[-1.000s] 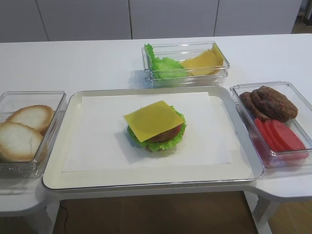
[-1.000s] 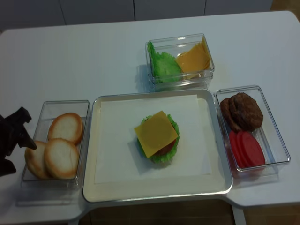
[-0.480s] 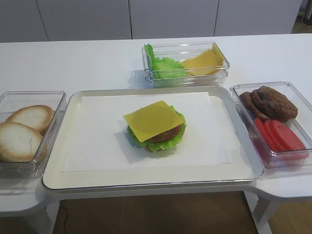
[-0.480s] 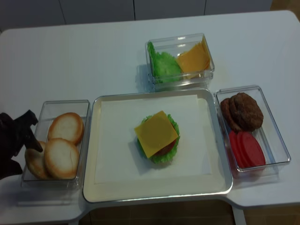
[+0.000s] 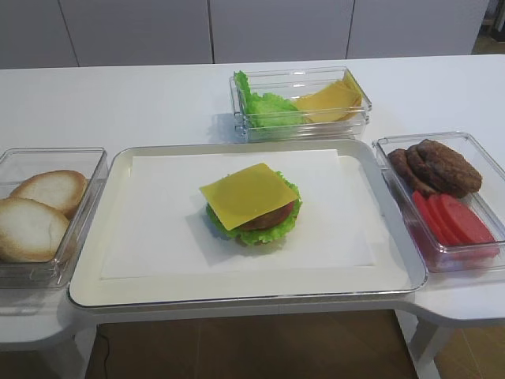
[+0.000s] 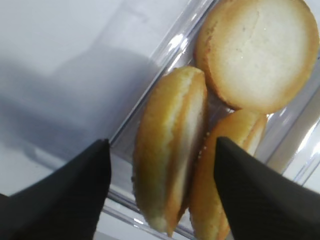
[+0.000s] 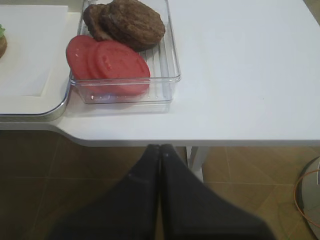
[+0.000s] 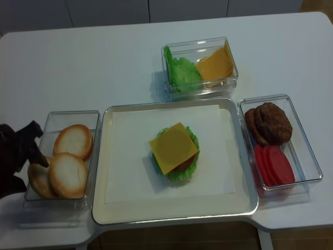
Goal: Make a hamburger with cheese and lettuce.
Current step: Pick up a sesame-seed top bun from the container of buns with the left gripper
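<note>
Stacked so far: bottom bun, lettuce (image 5: 260, 230), patty, cheese (image 5: 248, 194) on top, mid-tray (image 5: 118, 294). Bun top not yet on. Left gripper (image 6: 160, 200) hangs over the bun bin (image 8: 52, 117) at far left, jaws apart, straddling an on-edge bun half (image 6: 170, 150), not gripping. Hamburger (image 8: 175, 151) sits well right of it. Right gripper (image 7: 160, 150) closed, empty.
</note>
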`<state>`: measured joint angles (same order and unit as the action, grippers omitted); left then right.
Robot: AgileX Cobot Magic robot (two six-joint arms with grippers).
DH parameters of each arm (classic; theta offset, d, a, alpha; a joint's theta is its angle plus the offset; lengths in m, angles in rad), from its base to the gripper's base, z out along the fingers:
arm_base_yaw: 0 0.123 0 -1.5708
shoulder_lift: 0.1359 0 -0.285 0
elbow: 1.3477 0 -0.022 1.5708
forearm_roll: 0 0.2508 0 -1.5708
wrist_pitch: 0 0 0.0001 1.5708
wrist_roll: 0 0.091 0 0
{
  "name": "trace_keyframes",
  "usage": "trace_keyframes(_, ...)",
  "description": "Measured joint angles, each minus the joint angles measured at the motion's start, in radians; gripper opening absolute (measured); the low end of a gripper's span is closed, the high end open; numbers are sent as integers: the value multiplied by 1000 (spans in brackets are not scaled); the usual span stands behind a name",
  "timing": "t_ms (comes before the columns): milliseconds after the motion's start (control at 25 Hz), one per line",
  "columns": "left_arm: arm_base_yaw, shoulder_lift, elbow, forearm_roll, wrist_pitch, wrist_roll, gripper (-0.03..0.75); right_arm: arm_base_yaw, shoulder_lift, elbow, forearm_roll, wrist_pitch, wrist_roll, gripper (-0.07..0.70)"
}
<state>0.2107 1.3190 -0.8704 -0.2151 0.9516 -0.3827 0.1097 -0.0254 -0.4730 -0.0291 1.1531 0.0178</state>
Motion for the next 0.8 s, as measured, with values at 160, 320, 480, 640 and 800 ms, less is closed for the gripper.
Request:
trace_keyframes(160, 0, 0, 0, 0, 0, 2, 465, 0, 0, 0, 0, 0, 0, -35)
trace_keyframes(320, 0, 15, 0, 0, 0, 2, 461, 0, 0, 0, 0, 0, 0, -35)
trace_keyframes(480, 0, 25, 0, 0, 0, 2, 433, 0, 0, 0, 0, 0, 0, -35)
trace_keyframes(640, 0, 32, 0, 0, 0, 4, 382, 0, 0, 0, 0, 0, 0, -35)
trace_keyframes(800, 0, 33, 0, 0, 0, 6, 361, 0, 0, 0, 0, 0, 0, -35)
